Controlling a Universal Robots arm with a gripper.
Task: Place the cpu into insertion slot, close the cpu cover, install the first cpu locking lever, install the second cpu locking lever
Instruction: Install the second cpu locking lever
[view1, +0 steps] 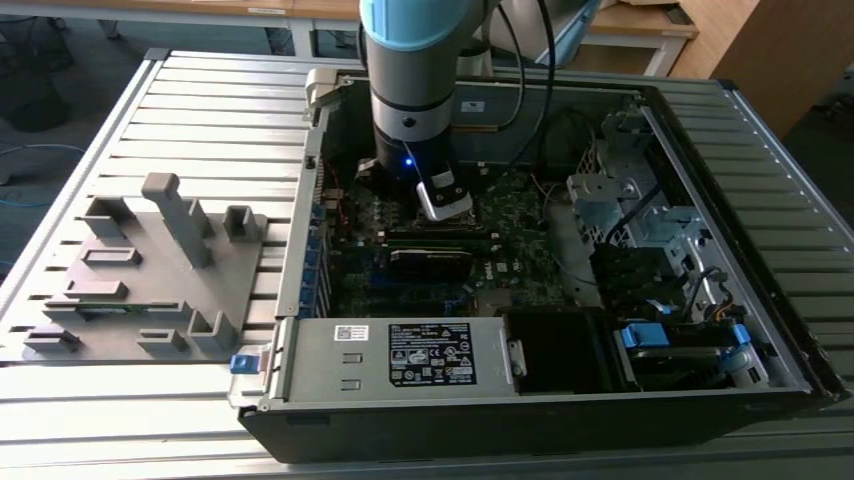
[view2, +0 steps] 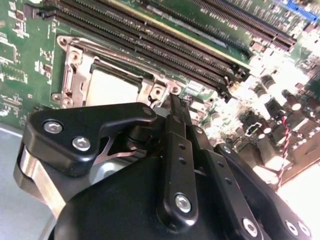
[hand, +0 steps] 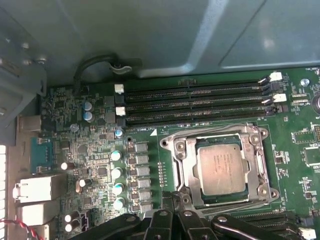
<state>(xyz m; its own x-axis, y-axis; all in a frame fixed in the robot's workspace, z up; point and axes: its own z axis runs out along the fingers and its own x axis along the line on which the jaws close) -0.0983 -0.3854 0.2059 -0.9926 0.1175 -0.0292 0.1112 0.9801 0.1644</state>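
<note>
The black two-fingered gripper (view2: 175, 102) hangs low inside the open black computer case (view1: 747, 370), its linkage bars converging so that the fingertips (view2: 172, 107) meet in a narrow point with no gap visible between them; the claw looks clenched, with nothing held. In the second wrist view its tip sits right at the edge of the thin square silver metal cpu cover (hand: 187, 162), at the corner of the frame nearest the gripper, though whether it actually touches the metal cannot be told. In the first wrist view the cover lies flat around the small square black insertion slot (hand: 223, 138), and the flat square cpu with its dull silver-grey top (hand: 221, 168) sits seated in the slot, showing through the cover's window. Just beside the socket run the long black memory slots (hand: 195, 102) on the green motherboard (hand: 95, 160). In the exterior view the pale blue and grey robot arm (view1: 411, 70) comes straight down into the case, which rests on a table of ribbed aluminium slats (view1: 200, 100). On the exterior view's left, well apart from the case, lies a grey plastic fixture tray (view1: 140, 290) with upright blocks and posts. Beyond the table stand wooden desks (view1: 641, 20) and a grey floor.
</note>
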